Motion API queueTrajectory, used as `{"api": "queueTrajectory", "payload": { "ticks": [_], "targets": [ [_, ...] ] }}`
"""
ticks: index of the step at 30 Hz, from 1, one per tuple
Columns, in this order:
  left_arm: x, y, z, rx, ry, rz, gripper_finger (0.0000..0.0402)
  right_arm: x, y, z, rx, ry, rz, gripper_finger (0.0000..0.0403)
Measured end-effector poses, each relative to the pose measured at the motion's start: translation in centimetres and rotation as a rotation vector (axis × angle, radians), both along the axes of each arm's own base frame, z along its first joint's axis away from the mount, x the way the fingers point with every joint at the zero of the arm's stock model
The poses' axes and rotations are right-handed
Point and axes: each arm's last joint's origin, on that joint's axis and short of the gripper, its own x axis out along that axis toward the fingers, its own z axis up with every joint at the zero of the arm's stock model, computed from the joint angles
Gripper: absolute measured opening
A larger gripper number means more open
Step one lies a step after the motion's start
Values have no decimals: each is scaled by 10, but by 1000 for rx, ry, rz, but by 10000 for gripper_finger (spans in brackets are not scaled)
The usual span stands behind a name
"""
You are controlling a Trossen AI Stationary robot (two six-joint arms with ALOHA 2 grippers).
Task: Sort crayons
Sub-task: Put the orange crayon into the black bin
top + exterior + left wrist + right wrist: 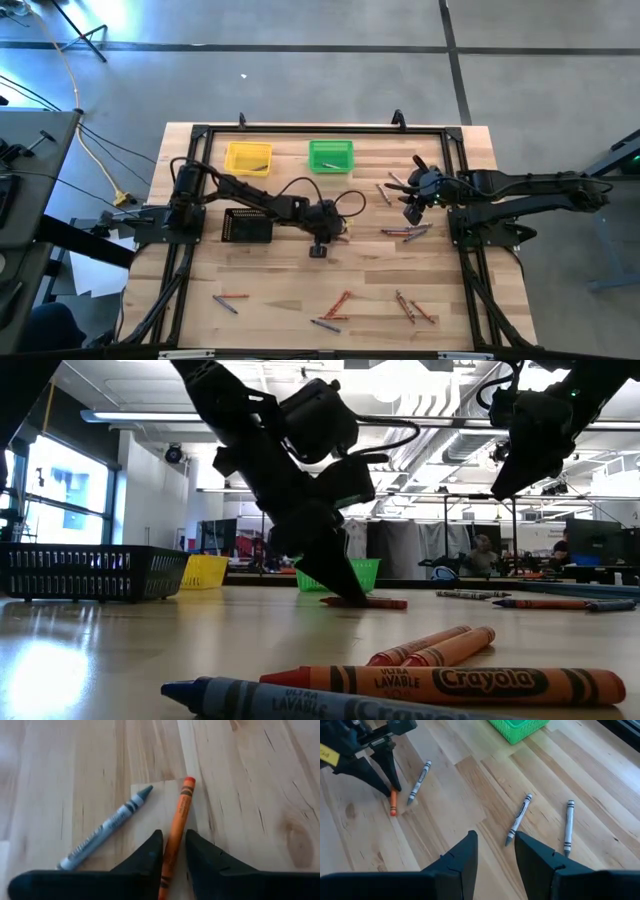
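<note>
My left gripper (173, 851) is down at the table's middle (338, 232), its two fingers closing around an orange crayon (180, 815). A grey crayon (107, 827) lies flat just beside it, untouched. In the low view the fingertips (350, 595) reach the tabletop at that crayon (368, 602). My right gripper (495, 847) hangs open above the table's right part (412, 205) with nothing between its fingers. Two grey crayons (518, 819) (568, 827) lie on the wood beneath it. My left gripper has the orange crayon's paper-wrapped shaft (172, 847) between its two fingers, one on each long side. The fingers slant down from the table's left side. The crayon lies flat on the wood, and its far end (188, 781) sticks out beyond the fingertips.
A yellow bin (248, 158) and a green bin (330, 155) stand at the far edge. A black mesh bin (247, 227) sits by the left arm. More crayons lie scattered at the right (405, 232) and along the near edge (335, 305) (228, 300) (415, 308).
</note>
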Motion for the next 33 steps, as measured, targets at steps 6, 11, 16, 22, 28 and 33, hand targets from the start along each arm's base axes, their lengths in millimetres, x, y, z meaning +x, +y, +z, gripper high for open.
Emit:
{"api": "queueTrajectory", "payload": {
  "ticks": [6,11,16,22,28,33],
  "targets": [
    [-3,7,-2,-58,42,24,10,0,0,0,0,0,0,123],
    [-4,8,-1,-86,46,43,6,0,0,0,0,0,0,123],
    [-7,8,7,-88,45,43,3,0,0,0,-2,1,3,123],
    [-14,8,22,-87,57,44,1,0,0,0,-2,1,3,123],
    [-25,7,55,-53,36,66,1,0,0,0,-2,1,3,123],
    [-50,6,87,0,110,157,1,0,0,0,-2,1,3,123]
  ]
}}
